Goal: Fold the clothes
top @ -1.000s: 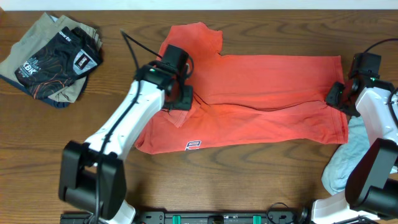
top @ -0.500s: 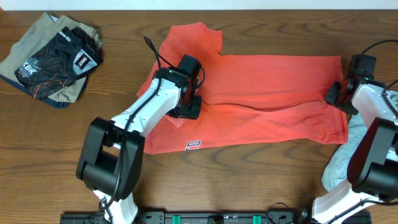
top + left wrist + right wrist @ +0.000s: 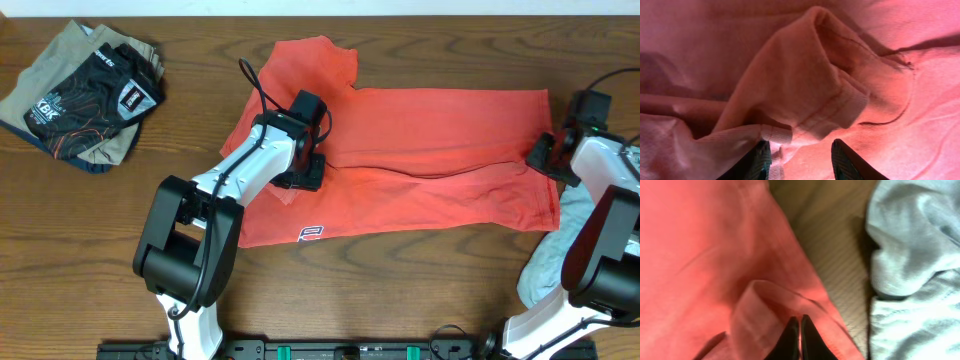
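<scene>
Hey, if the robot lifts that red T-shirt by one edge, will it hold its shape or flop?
Likely floppy: the red T-shirt bunches into soft folds by the left hand. Probably light: its hem puckers thinly at the shut right hand. It may sag and drag when lifted.

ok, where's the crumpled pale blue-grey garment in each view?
Overhead: the crumpled pale blue-grey garment is at lower right.
Left wrist: not in it.
Right wrist: the garment fills the right side.
Shared landmark: the coral-red T-shirt, whose edge lies to the garment's left in both.
</scene>
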